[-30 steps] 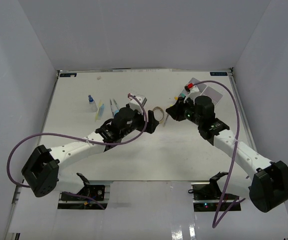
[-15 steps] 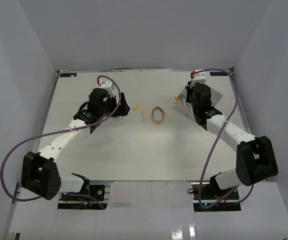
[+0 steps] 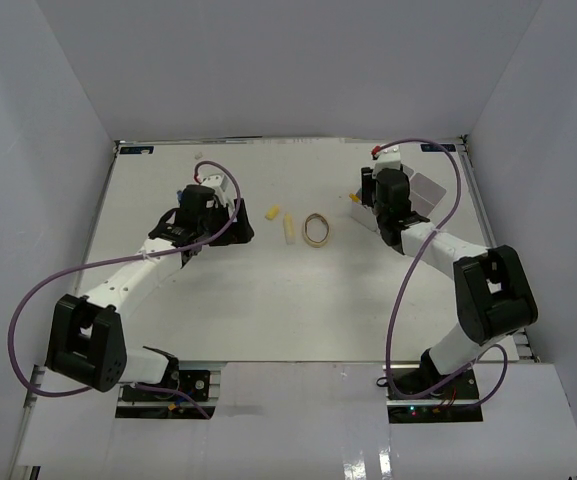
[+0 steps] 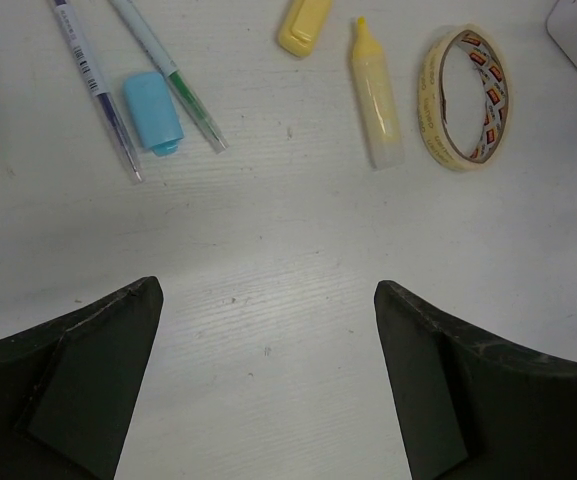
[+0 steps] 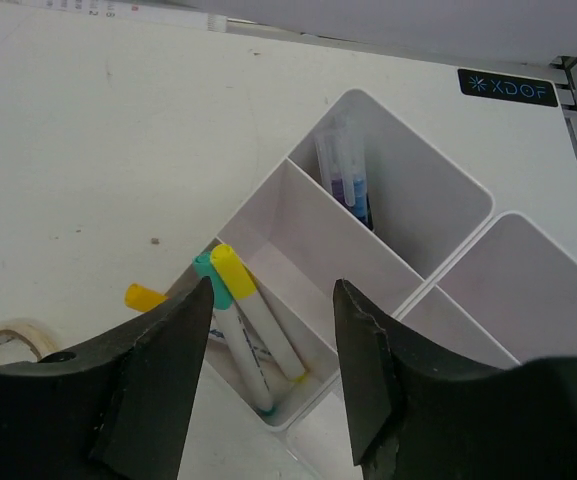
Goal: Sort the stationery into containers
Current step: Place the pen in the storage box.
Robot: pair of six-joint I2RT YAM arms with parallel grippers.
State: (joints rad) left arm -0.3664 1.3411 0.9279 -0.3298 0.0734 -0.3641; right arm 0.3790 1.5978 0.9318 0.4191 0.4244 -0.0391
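Right claw (image 5: 273, 292) hangs apart above the tray (image 5: 423, 148), two markers (image 5: 258, 312) lying in one compartment. Left claw (image 4: 268, 290) gapes wide over the table (image 4: 288, 240).

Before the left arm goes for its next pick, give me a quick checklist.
1. Left hand open, empty: ok.
2. Right hand open, nothing held, over white tray: ok.
3. Tape ring lies apart from yellow highlighter: ok.
4. Highlighter capped: not ok, yellow cap lies beside it.
5. Two markers down inside a tray compartment: ok.
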